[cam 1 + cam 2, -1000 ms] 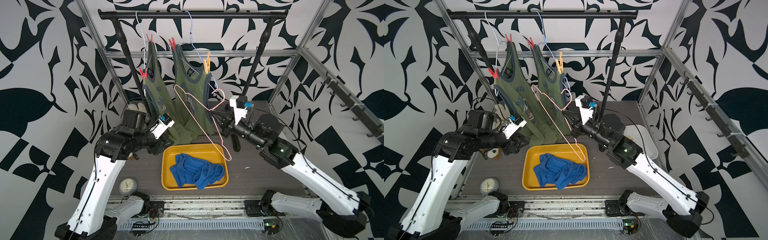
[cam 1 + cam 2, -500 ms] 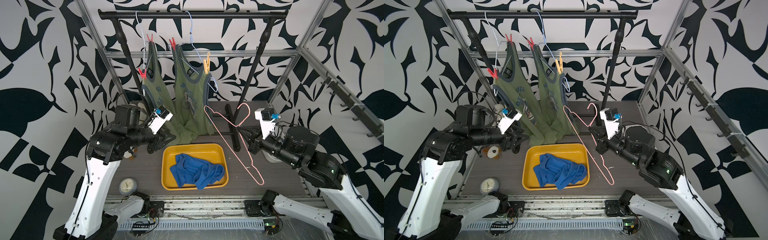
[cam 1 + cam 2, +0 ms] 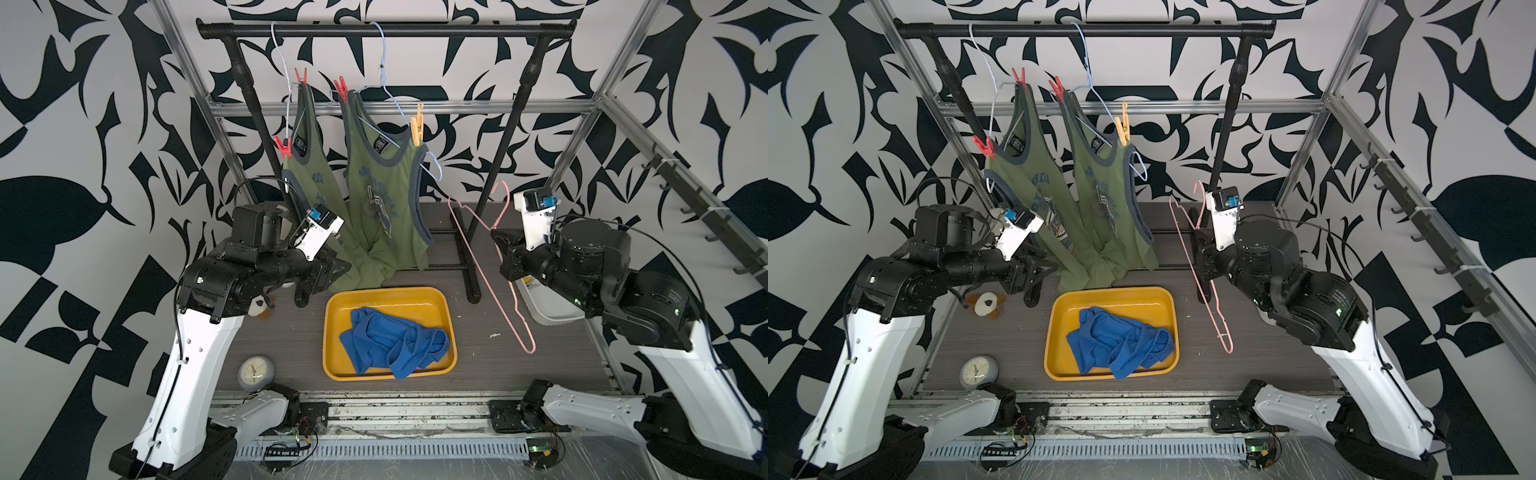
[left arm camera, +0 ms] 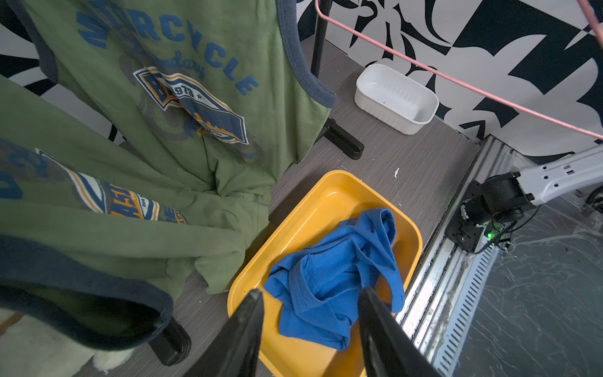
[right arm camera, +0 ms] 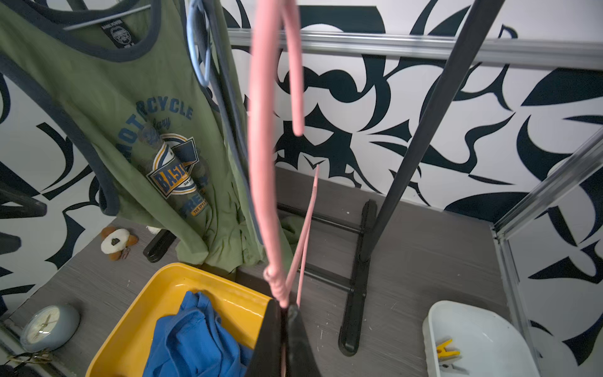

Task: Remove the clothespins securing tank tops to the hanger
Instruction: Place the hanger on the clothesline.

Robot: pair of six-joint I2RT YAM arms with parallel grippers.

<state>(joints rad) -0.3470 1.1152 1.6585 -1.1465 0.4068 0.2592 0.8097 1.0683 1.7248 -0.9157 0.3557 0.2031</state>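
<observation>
Both top views showed 2 olive tank tops [image 3: 382,187] hanging below the black rail [image 3: 386,29]. They were fastened by 3 red clothespins [image 3: 340,88] and 1 yellow clothespin [image 3: 417,126]. A blue tank top [image 3: 395,340] lay crumpled inside the yellow tray [image 3: 329,332] on the table [image 3: 478,374]. The left gripper [image 3: 343,266] sat just beside the olive hems. The right gripper [image 3: 496,237] held a bare pink hanger [image 3: 529,348] clear of the rail. The hanger's lower end reached down beside the tray; contact with the table could not be determined. In the left wrist view, the left jaws stood parted with nothing between them. They were above the near corner of the tray and the blue top, with the olive fabric close alongside. In the right wrist view, the right jaws were clenched on the twisted neck of the pink hanger. A light-blue hanger [image 5: 195,49] carried the nearer olive top. A white bin [image 5: 434,313] at the table's edge contained a second yellow clothespin [image 5: 448,351] and 1 grey clothespin [image 5: 452,367].
</observation>
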